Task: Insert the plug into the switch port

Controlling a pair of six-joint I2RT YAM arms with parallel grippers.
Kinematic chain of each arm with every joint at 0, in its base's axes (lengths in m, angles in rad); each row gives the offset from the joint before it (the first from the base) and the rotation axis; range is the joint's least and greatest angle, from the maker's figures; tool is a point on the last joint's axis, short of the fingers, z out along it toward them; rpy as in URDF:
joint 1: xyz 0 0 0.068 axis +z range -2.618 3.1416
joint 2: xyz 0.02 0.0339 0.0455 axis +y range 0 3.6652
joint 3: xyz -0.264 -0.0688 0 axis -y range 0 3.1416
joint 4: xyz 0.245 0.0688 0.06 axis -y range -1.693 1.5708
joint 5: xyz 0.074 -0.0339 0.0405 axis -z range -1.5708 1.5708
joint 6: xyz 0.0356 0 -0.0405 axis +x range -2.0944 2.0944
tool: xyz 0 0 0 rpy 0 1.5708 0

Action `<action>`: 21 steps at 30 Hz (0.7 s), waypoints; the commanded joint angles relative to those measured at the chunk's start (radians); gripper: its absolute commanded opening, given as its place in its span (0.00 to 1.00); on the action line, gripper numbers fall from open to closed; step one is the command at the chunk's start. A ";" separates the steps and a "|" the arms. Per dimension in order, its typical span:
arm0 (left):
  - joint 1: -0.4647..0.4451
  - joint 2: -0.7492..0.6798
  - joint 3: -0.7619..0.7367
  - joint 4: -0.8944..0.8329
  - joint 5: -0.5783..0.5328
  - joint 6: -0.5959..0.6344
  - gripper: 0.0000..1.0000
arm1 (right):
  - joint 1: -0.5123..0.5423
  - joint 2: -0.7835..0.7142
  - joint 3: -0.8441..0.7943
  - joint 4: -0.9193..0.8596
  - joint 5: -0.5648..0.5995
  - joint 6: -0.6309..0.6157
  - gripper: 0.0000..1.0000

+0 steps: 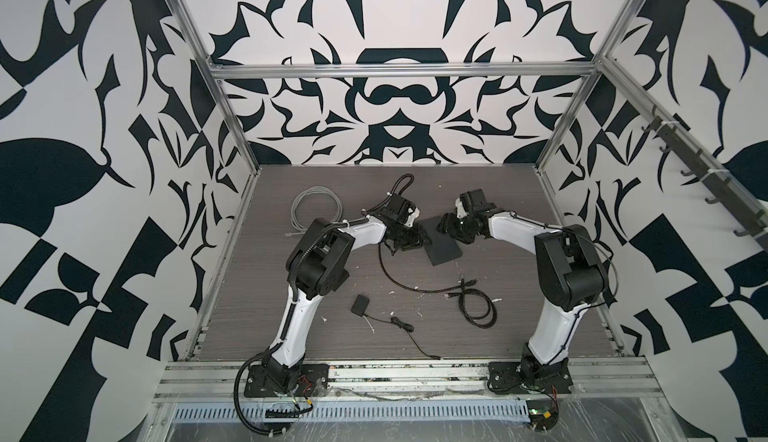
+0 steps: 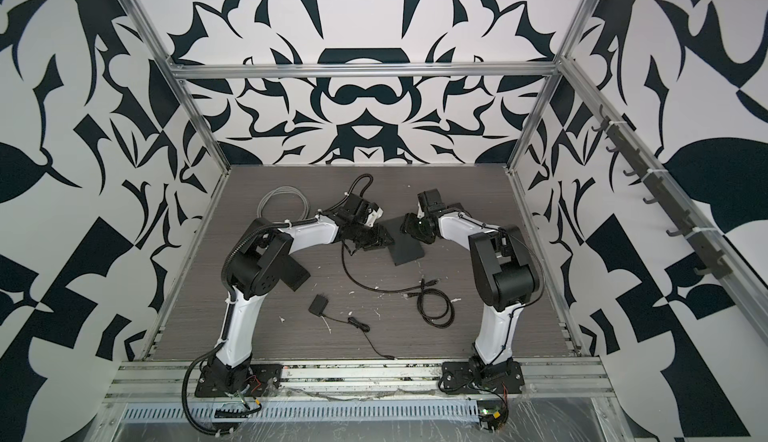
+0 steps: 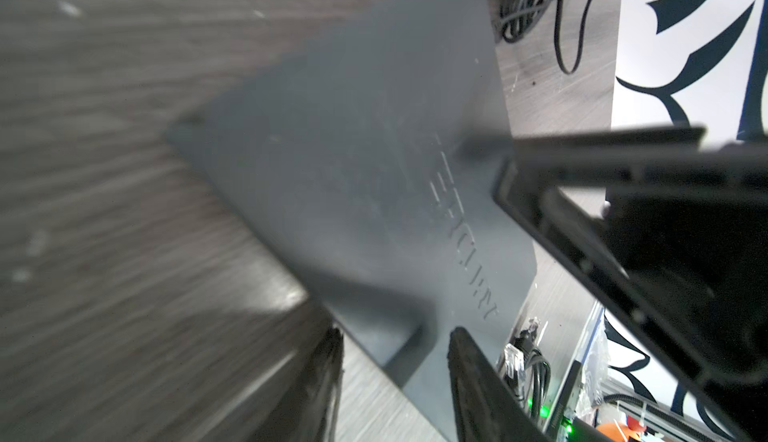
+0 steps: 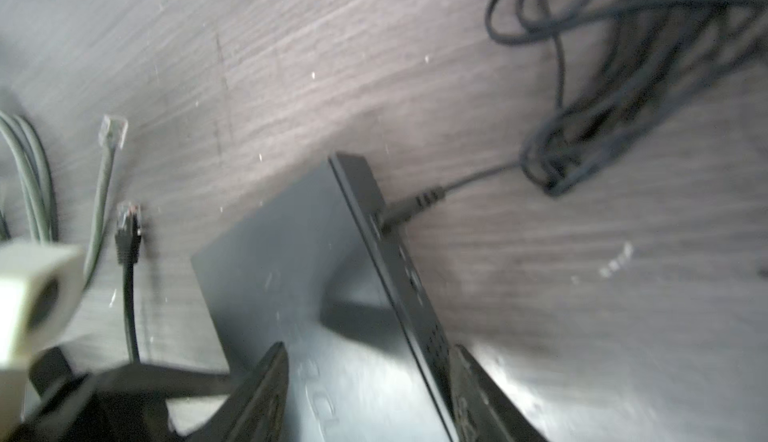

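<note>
Both jaws stand apart: left gripper [image 3: 397,334] straddles a switch [image 3: 353,170] corner, right gripper [image 4: 370,348] its port edge

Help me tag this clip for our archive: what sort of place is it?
Probably a robotics lab test cell: an aluminium frame with patterned walls encloses a left arm and right arm bolted to a front rail, and the tabletop holds a network switch and loose cables.

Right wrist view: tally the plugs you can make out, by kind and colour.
Clear network plug: 1
Black network plug: 1
Round power plug: 1, seated in the edge of the switch
Total: 3
</note>
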 commanded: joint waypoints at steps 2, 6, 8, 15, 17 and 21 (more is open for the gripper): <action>0.009 -0.042 -0.007 -0.086 -0.064 0.031 0.46 | -0.005 -0.071 -0.010 -0.042 0.026 -0.051 0.66; 0.013 -0.098 0.022 -0.174 -0.194 0.125 0.48 | -0.004 -0.132 -0.013 -0.065 0.071 -0.082 0.67; 0.016 -0.123 0.039 -0.225 -0.290 0.174 0.48 | -0.005 -0.162 -0.023 -0.065 0.084 -0.089 0.67; 0.065 -0.186 -0.006 -0.295 -0.556 0.253 0.45 | -0.004 -0.197 -0.035 -0.113 0.113 -0.117 0.67; 0.088 -0.176 -0.017 -0.297 -0.571 0.265 0.43 | -0.003 -0.196 -0.035 -0.114 0.104 -0.118 0.67; 0.101 -0.130 -0.004 -0.295 -0.583 0.287 0.42 | -0.001 -0.194 -0.042 -0.109 0.110 -0.123 0.67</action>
